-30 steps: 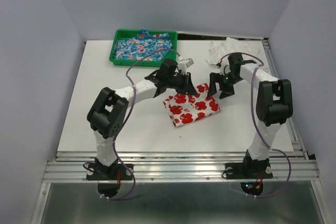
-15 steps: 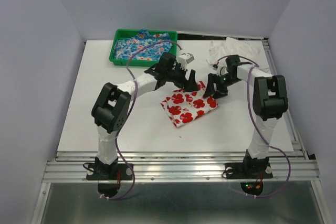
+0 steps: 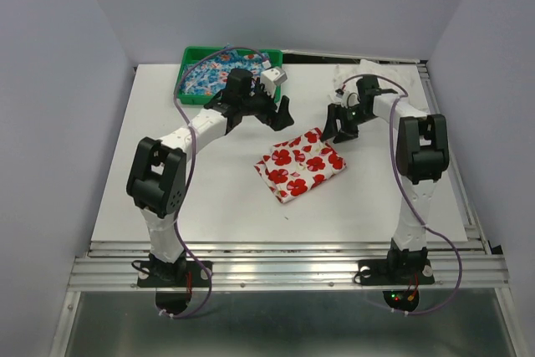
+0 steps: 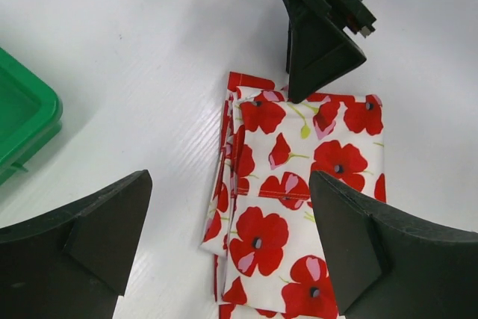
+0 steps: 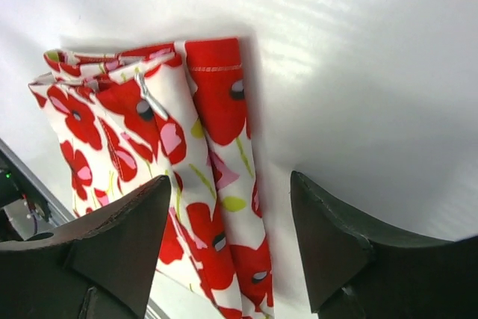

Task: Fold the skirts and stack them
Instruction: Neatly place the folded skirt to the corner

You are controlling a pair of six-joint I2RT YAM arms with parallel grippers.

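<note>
The white skirt with big red flowers (image 3: 301,165) lies folded on the white table, also filling the left wrist view (image 4: 299,184) and the right wrist view (image 5: 149,125). The blue flowered skirt (image 3: 209,77) lies crumpled in the green tray (image 3: 185,94). My left gripper (image 3: 269,114) hovers open just behind the folded skirt's far left corner, nothing between its fingers (image 4: 82,237). My right gripper (image 3: 338,130) stands open over the skirt's far right edge; that edge lies below its spread fingers (image 5: 343,244) without being pinched.
A crumpled white cloth (image 3: 368,77) lies at the back right of the table. The tray's corner (image 4: 22,117) shows at the left of the left wrist view. The right gripper's fingers (image 4: 321,42) stand at the skirt's far end there.
My left gripper opened above the red-flowered skirt and pulled back toward the tray. The right gripper shifted slightly backward and its jaws narrowed a little. The skirt settled flat.
</note>
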